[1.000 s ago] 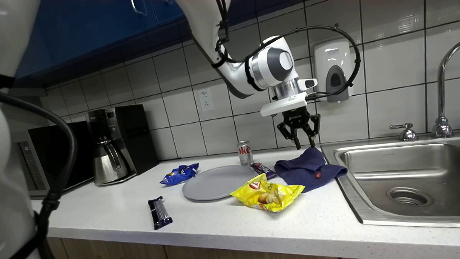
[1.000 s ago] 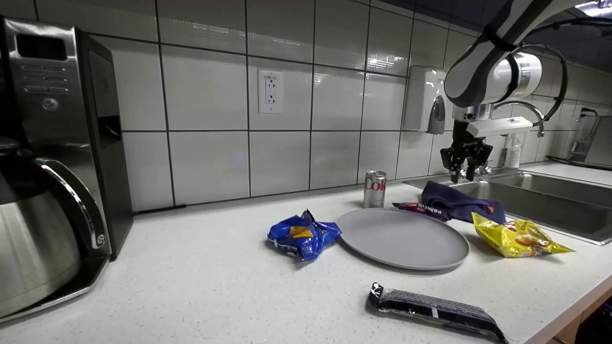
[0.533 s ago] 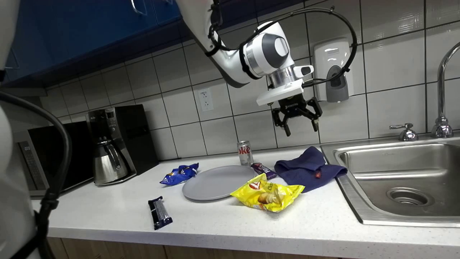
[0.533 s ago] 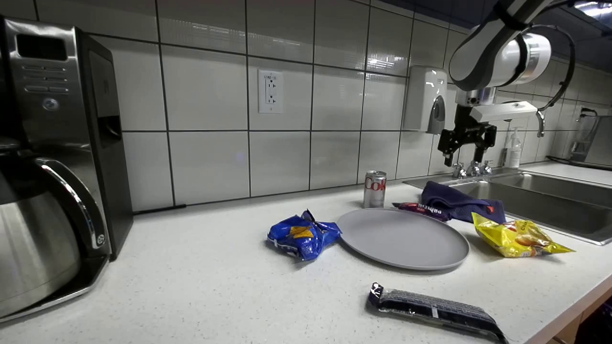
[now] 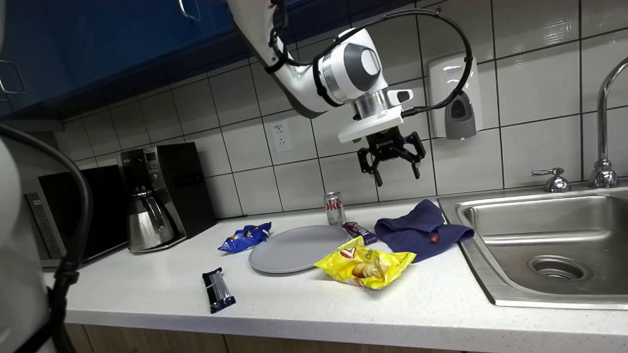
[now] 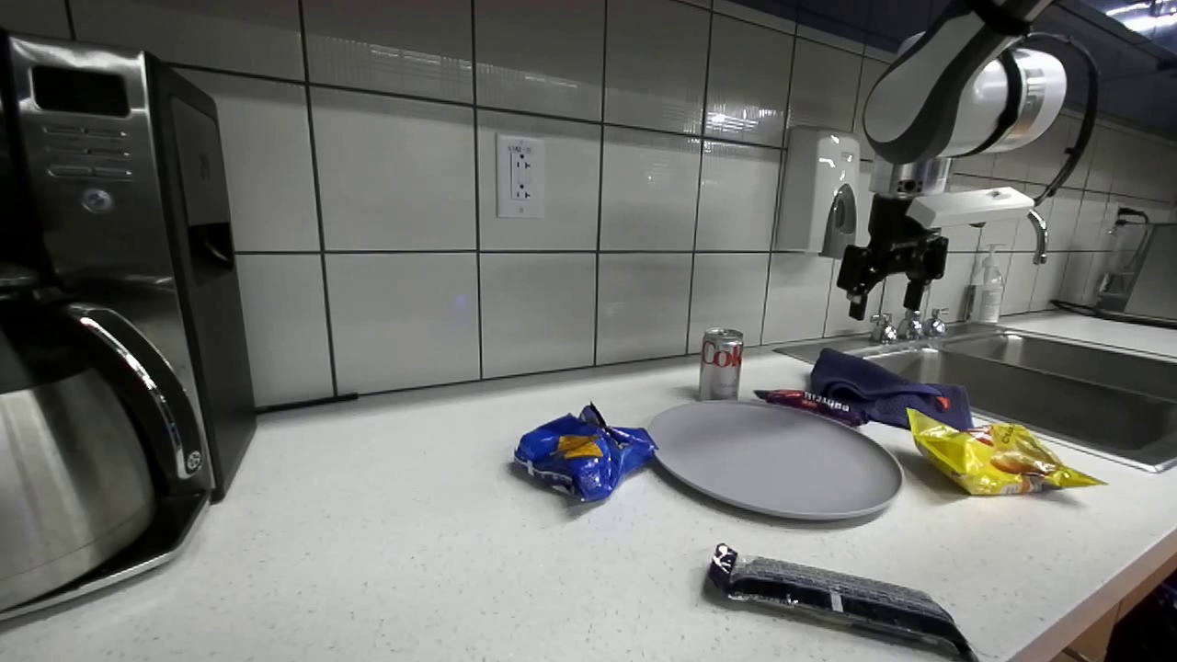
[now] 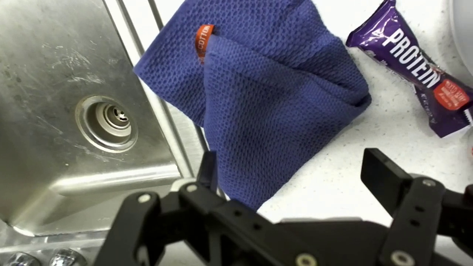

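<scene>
**Gripper suspended above blue cloth at sink**

In an exterior view, the edge of the sink is overlapped by the cloth's corner. In an exterior view, a purple bar is seen across the cloth from the sink. In the wrist view, the fingers are spread wide, with nothing held.

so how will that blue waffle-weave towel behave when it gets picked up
The blue waffle-weave towel will probably droop limply, since it lies in soft folds. Its dimpled weave should resist slipping. Thin layers suggest it's light, unless damp.
</scene>
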{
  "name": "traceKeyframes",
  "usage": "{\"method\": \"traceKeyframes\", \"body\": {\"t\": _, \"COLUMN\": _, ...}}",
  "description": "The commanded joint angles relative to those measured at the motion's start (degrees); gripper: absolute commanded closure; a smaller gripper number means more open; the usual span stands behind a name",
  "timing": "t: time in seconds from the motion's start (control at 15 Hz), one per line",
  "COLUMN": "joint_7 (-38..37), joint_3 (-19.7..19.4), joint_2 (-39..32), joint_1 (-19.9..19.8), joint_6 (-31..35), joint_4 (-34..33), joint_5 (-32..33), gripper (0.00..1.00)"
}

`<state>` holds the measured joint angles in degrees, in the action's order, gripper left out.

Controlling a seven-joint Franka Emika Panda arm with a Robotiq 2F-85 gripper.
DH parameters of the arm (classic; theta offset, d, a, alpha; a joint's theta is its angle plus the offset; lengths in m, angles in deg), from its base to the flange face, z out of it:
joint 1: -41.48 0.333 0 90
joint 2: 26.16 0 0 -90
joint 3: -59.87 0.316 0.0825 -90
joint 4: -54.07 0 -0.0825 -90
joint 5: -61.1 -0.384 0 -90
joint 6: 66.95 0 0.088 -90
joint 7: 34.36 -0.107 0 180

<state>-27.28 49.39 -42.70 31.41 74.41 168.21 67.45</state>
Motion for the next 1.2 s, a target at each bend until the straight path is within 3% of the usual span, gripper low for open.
{"method": "traceKeyframes", "body": {"t": 0.0, "joint_7": 7.6, "joint_3": 2.9, "joint_2": -0.4, "joint_1": -0.8, "joint_6": -0.7, "joint_4": -0.3, "joint_5": -1.3, "gripper": 0.00}}
{"method": "traceKeyframes", "body": {"t": 0.2, "joint_7": 17.7, "joint_3": 6.3, "joint_2": -3.6, "joint_1": -2.3, "joint_6": -1.7, "joint_4": -2.9, "joint_5": -6.1, "gripper": 0.00}}
{"method": "traceKeyframes", "body": {"t": 0.53, "joint_7": 28.4, "joint_3": 9.5, "joint_2": -8.0, "joint_1": -3.6, "joint_6": -4.5, "joint_4": -6.0, "joint_5": -8.1, "gripper": 0.00}}
{"method": "traceKeyframes", "body": {"t": 1.13, "joint_7": 27.9, "joint_3": 8.8, "joint_2": -8.4, "joint_1": -3.0, "joint_6": -3.2, "joint_4": -5.1, "joint_5": -6.8, "gripper": 0.00}}
